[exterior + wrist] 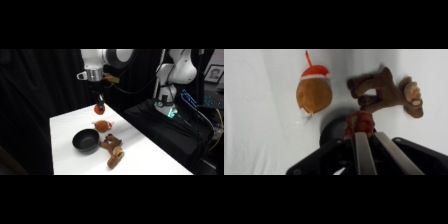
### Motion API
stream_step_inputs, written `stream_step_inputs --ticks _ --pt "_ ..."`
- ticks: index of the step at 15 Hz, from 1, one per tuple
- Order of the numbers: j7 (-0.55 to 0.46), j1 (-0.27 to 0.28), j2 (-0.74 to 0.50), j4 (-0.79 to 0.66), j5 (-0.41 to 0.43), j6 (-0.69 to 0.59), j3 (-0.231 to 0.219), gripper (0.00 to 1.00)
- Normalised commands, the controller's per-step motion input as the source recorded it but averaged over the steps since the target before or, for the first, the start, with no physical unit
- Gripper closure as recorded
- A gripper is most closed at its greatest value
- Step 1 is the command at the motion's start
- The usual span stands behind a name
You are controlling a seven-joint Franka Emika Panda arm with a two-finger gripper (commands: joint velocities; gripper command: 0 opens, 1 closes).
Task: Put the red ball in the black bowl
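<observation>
The pincer [100, 106] hangs above the far part of the white table [150, 160], its fingers drawn narrow around the red ball [99, 108], which rides clear of the surface between the fingertips. In the wrist view the same ball [359, 122] sits just past the two pale fingers [361, 150], pinched on either side so it cannot roll away during the carry. The black bowl [86, 140] lies below the pincer and somewhat toward the camera in the side view; seen from the wrist, only a dark arc of it [331, 127] shows, mostly hidden behind the ball and the linkage, which suggests the pincer is nearly but not squarely over it. Just beside the bowl, below the pincer, rests an orange-and-white round toy [102, 125] with a red cap, and next to that sprawls a brown plush toy [113, 148], touching or almost touching the bowl's rim. Both crowd the bowl's one side, so the ball is likely kept high to pass over them. As I judge it, the grasp is done and the carry is under way; what remains is centring over the bowl and letting go, low enough that the ball does not bounce out.
</observation>
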Motion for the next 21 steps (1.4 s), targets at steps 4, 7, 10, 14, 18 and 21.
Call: stream_step_inputs --ticks 4,7,10,14,18,21 --pt "-0.15 -0.062 0.43 0.56 0.088 -0.03 0.005 0.96" --pt "-0.19 -0.087 0.42 0.49 0.164 0.07 0.037 0.96" --pt "-0.19 -0.097 0.38 0.43 0.158 0.07 0.07 0.97" --pt "-0.17 -0.099 0.29 0.33 0.144 0.06 0.098 0.97" --pt "-0.15 -0.096 0.23 0.22 0.128 0.09 0.106 0.97" --pt "-0.14 -0.095 0.22 0.19 0.124 0.13 0.098 0.98"
